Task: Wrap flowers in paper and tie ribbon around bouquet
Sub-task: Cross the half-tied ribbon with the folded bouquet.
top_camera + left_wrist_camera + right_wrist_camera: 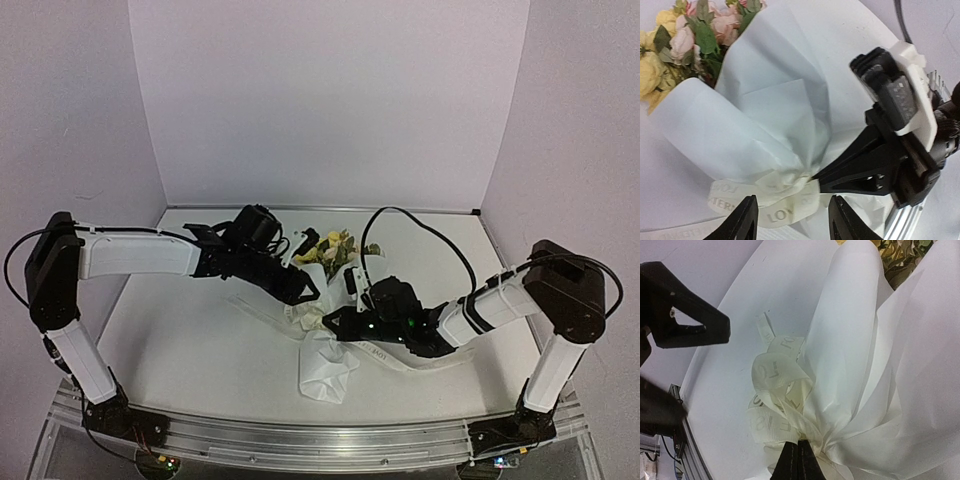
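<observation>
Jaws of the right gripper (799,457) were pinched shut on the cinched neck of the bouquet (865,365), which lay on the table (740,315). The left gripper (792,222) stood open astride the ribbon (785,212). The paper (790,75) looked light and crushable and the ribbon slippery, so the bound neck seemed the best hold.

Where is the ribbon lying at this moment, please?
In the top view the ribbon sits mid-table, bunched around the gathered neck of the paper just nearer than the flowers, pinched by the right fingers, the open left fingers close by.
</observation>
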`<state>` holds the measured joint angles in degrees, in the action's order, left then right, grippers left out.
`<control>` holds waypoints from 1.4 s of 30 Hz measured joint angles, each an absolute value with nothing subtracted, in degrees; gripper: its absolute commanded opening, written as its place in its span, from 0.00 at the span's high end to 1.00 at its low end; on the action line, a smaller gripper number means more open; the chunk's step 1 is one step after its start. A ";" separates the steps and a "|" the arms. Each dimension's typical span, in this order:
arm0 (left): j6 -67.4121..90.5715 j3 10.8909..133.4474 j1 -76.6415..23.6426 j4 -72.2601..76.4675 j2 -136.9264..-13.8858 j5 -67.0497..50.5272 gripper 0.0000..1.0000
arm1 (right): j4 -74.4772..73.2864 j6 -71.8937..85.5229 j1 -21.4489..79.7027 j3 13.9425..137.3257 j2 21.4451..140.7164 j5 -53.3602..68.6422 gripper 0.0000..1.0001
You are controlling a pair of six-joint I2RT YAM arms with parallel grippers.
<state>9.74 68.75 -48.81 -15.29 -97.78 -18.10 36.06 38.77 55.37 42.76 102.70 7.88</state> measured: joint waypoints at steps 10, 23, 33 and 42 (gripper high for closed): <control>4.08 68.49 -45.06 -17.72 -98.34 -16.42 0.60 | 36.05 38.94 55.37 42.78 102.81 7.94 1.00; -6.45 67.61 -45.32 -14.92 -102.87 -19.62 0.64 | 36.04 39.07 55.37 43.07 102.98 7.94 1.00; -9.74 68.37 -45.32 -13.80 -104.54 -20.99 0.66 | 36.03 39.07 55.37 43.12 102.98 7.94 1.00; -10.80 70.50 -45.32 -12.99 -106.98 -21.54 0.68 | 36.01 39.05 55.37 43.13 102.98 7.94 1.00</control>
<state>-10.80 70.50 -45.32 -12.99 -106.98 -21.54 36.01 39.05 55.37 43.13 102.98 7.94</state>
